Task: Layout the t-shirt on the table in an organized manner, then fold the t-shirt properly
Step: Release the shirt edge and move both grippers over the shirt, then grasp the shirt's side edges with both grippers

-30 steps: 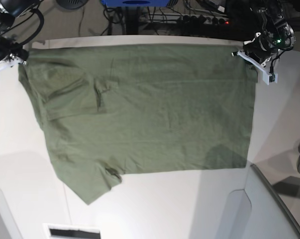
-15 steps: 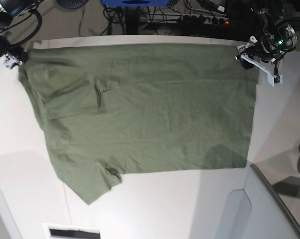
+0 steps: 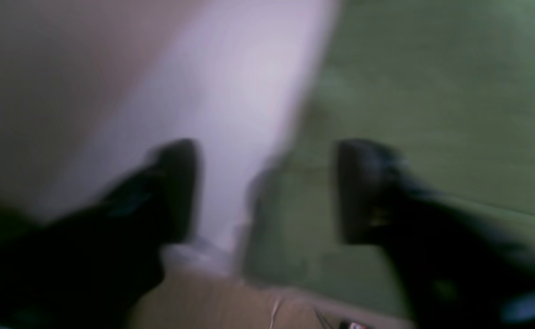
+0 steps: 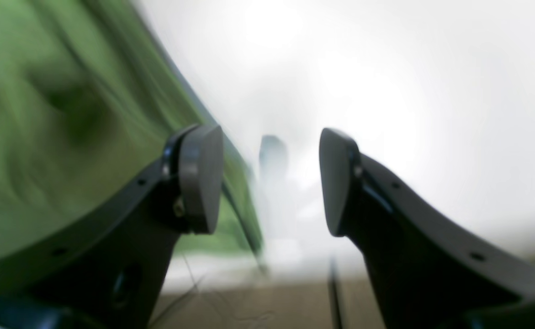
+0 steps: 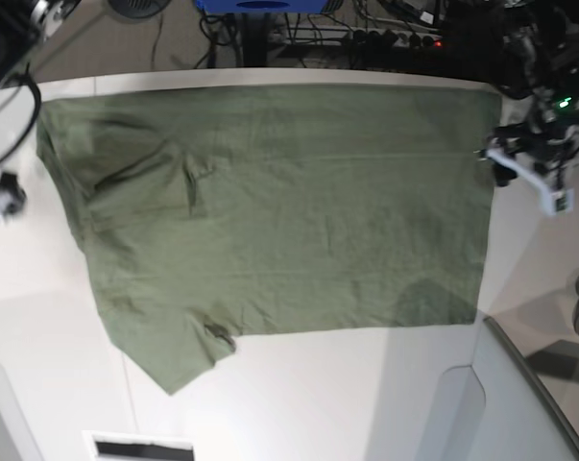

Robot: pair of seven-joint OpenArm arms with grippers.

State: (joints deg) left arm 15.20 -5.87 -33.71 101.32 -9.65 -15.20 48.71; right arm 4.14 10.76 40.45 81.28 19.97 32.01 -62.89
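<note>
Both my pincers, left pincer [image 3: 267, 192] and right pincer [image 4: 272, 180], gaped empty beside t-shirt [image 5: 279, 206], spread flat on table [image 5: 366, 403] for folding

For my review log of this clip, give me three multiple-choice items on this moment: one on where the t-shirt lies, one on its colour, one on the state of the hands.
1. Where does the t-shirt lie?
A. Spread flat on the table
B. Bunched in a heap on the floor
C. Hanging from both hands

2. What colour is the t-shirt?
A. Bright red
B. Olive green
C. White

3. How do the left hand and the right hand stand?
A. Both clamped on cloth
B. One holding a sleeve
C. Both open and holding nothing

Answers:
1 A: the base view shows it laid out across the white top.
2 B: all three views show green cloth.
3 C: each wrist view shows a clear gap between the fingers, no cloth in it.
</note>
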